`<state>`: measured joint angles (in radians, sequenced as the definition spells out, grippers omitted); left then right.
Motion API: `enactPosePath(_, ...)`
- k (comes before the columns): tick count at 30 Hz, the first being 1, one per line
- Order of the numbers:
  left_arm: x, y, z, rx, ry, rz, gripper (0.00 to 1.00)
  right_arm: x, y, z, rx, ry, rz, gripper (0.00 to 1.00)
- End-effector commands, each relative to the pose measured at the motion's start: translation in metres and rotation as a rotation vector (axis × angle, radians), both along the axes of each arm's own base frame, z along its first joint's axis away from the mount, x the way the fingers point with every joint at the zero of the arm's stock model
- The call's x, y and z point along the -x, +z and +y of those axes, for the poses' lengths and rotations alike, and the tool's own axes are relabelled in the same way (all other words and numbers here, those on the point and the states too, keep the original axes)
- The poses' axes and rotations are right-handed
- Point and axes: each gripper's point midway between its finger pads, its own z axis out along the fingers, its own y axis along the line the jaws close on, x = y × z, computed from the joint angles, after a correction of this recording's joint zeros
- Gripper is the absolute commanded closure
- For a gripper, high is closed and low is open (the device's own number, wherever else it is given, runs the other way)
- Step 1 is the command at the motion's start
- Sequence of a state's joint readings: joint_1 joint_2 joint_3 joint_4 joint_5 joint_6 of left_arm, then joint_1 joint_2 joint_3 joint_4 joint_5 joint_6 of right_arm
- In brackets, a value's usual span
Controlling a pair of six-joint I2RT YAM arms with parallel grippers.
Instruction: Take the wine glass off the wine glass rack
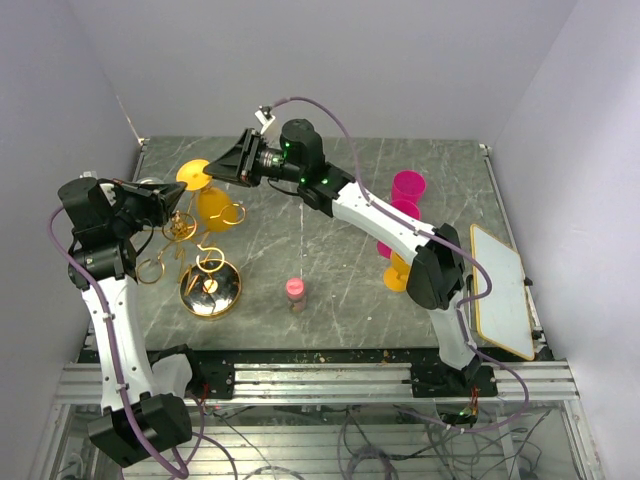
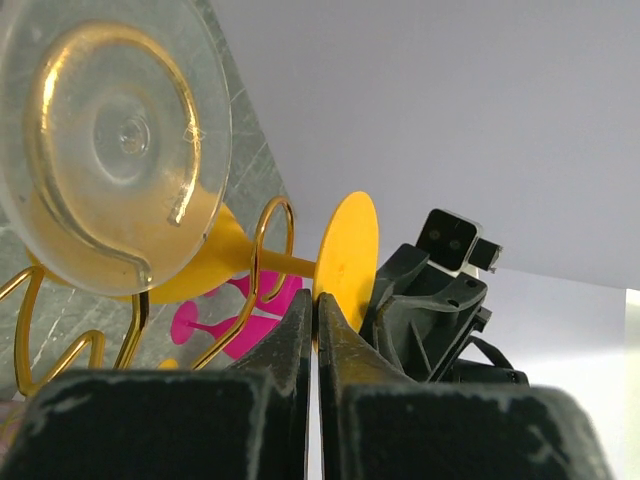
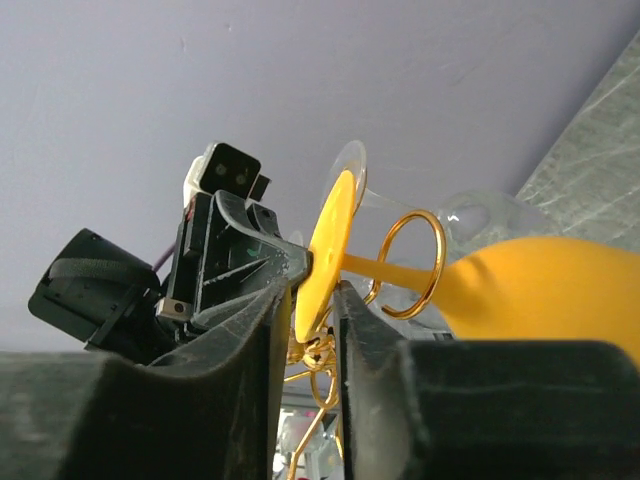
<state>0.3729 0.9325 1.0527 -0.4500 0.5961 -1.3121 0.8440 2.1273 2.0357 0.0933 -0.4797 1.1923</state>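
The gold wire wine glass rack (image 1: 210, 290) stands at the left on its round shiny base. A yellow wine glass (image 1: 213, 207) hangs from it with its stem through a ring arm (image 3: 410, 265) and its foot disc pointing to the back. My right gripper (image 1: 222, 165) reaches in from the right; in the right wrist view (image 3: 312, 285) its fingers are closing on the rim of that foot disc (image 3: 325, 245). My left gripper (image 1: 172, 205) sits at the rack's top, shut on the edge of the yellow foot (image 2: 345, 255).
A clear glass (image 2: 115, 140) also hangs on the rack. Two pink glasses (image 1: 408, 187) and an orange one (image 1: 398, 275) stand right of centre. A small pink-capped bottle (image 1: 295, 290) stands mid-table. A white board with a yellow rim (image 1: 503, 290) lies at the right edge.
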Motion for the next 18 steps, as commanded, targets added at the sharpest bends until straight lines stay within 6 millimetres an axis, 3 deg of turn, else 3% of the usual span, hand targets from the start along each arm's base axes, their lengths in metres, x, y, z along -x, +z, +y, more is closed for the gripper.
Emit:
enactPosePath(1, 0.006, 0.003, -0.006, -0.012, -0.054, 0.009, 0.93, 0.009, 0.020, 0.005, -0.058, 0.035, -0.037, 0.82)
enactPosePath(5, 0.006, 0.003, -0.006, -0.027, -0.060, 0.010, 0.93, 0.007, 0.017, 0.008, -0.056, 0.044, -0.012, 0.99)
enactPosePath(10, 0.009, 0.005, -0.004, -0.054, -0.051, 0.012, 0.89, 0.013, 0.016, 0.010, -0.077, 0.078, 0.005, 1.00)
enactPosePath(18, 0.018, 0.016, -0.001, -0.140, -0.025, -0.009, 0.46, 0.015, 0.025, -0.001, -0.046, 0.040, -0.018, 1.00)
